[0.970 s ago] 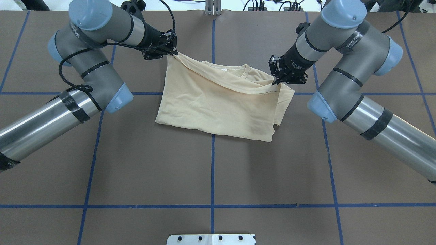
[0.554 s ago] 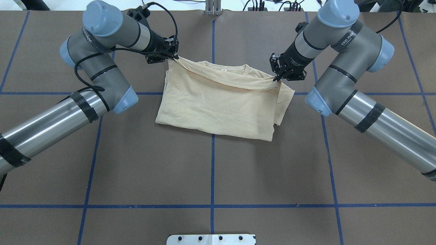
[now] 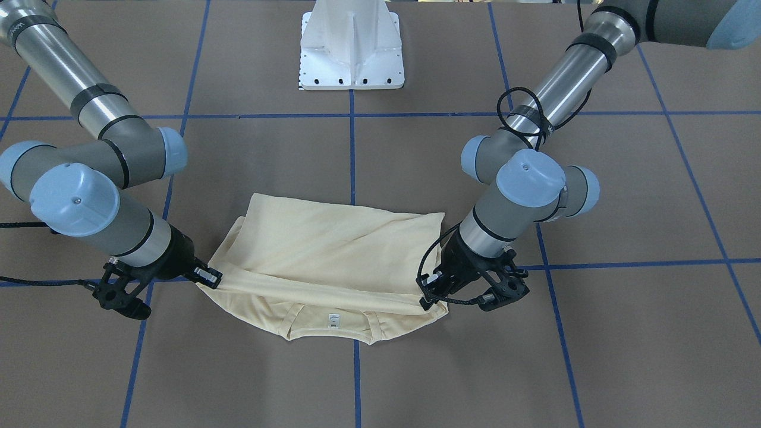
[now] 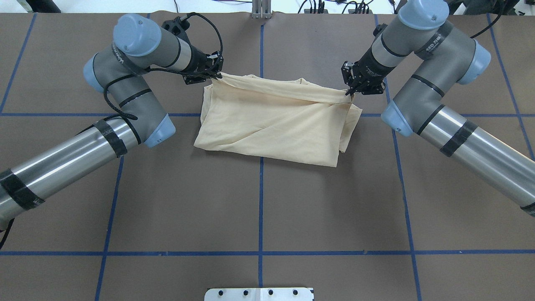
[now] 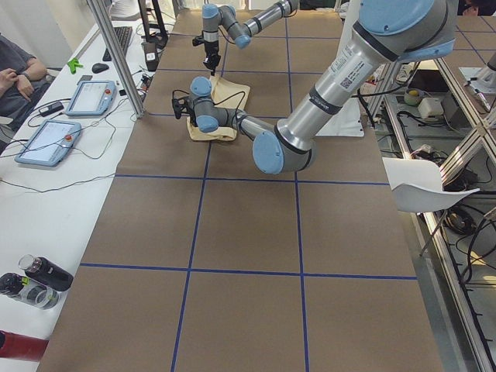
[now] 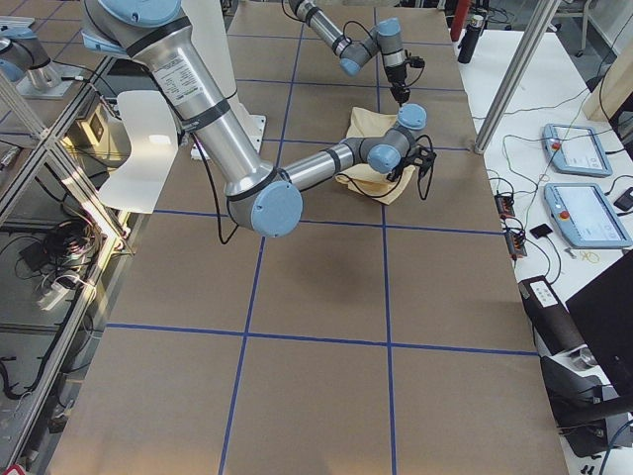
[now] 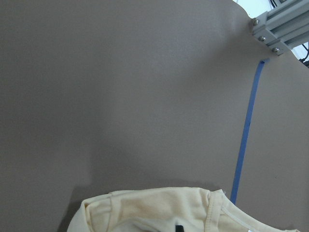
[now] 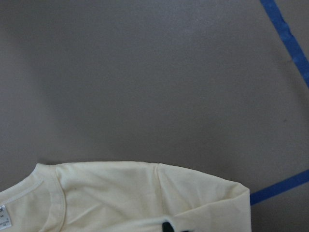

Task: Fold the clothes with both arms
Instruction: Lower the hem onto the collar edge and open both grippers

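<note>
The cream-yellow shirt (image 4: 271, 125) lies folded on the brown table, its far edge lifted and stretched between both grippers. My left gripper (image 4: 217, 75) is shut on the shirt's left end of that edge. My right gripper (image 4: 349, 93) is shut on the right end. In the front-facing view the shirt (image 3: 321, 244) shows its collar and white neck tag (image 3: 333, 320) under the raised fold, with the left gripper (image 3: 427, 297) on the right and the right gripper (image 3: 211, 278) on the left. Both wrist views show the shirt (image 7: 154, 212) (image 8: 120, 198) just below the cameras.
The white pedestal base (image 3: 352, 44) stands at the robot's side of the table. Blue tape lines (image 4: 261, 200) grid the brown surface. An aluminium post (image 4: 261, 8) stands at the far edge. A side desk holds tablets (image 5: 46, 139), with a seated person (image 5: 15, 74).
Both grippers have moved down toward the table, carrying the lifted shirt edge with them. The fold now covers the collar and tag in the overhead view.
</note>
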`<action>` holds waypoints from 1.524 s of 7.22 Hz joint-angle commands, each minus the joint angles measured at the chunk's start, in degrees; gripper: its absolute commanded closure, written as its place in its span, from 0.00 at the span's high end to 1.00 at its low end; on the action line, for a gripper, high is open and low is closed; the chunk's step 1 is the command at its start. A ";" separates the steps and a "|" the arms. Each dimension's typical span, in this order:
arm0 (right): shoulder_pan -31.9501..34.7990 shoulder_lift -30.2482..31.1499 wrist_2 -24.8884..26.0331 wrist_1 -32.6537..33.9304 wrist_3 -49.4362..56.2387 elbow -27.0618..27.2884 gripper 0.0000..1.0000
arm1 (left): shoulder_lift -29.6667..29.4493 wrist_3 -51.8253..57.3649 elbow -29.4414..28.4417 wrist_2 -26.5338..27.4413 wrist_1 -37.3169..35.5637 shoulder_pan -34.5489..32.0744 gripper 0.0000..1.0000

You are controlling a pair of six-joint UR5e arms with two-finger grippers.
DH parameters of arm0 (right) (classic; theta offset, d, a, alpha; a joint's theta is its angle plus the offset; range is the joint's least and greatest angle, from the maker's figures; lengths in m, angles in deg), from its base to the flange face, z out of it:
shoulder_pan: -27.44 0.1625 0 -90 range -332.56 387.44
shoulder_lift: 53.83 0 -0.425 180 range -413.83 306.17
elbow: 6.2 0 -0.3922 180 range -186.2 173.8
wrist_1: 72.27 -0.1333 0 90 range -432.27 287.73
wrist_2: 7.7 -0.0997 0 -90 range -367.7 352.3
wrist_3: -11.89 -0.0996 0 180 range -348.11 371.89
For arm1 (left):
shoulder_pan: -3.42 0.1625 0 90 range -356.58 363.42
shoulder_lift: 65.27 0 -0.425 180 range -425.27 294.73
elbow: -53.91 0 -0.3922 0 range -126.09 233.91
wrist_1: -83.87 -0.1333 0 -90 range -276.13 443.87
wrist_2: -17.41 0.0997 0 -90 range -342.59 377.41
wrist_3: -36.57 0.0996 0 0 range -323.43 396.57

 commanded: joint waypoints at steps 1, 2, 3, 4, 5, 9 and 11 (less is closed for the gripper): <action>-0.02 -0.15 0.01 -0.01 0.06 -0.15 0.00 | -0.71 0.09 -0.65 3.94 0.04 0.07 0.00; -0.11 -0.24 0.01 -0.01 0.06 -0.15 0.00 | -0.63 0.18 -0.75 6.58 0.04 0.07 0.00; -0.28 -0.33 -0.08 -0.09 -0.02 -0.15 0.00 | -0.71 0.18 -0.83 9.04 1.70 0.07 0.00; -0.37 -0.33 -0.08 -0.09 0.06 -0.15 0.00 | -0.63 0.09 -1.71 10.03 2.76 0.07 0.00; -0.37 -0.33 0.01 -0.09 0.06 -0.15 0.00 | -0.71 0.09 -1.89 10.04 2.85 0.07 0.00; -0.55 -0.42 -0.08 -0.18 0.06 -0.15 0.00 | -1.24 -0.17 -1.28 9.95 2.86 1.73 0.00; -0.81 -0.51 -0.08 -0.27 0.24 -0.15 0.00 | -1.15 -1.05 -1.10 9.86 2.94 1.74 0.00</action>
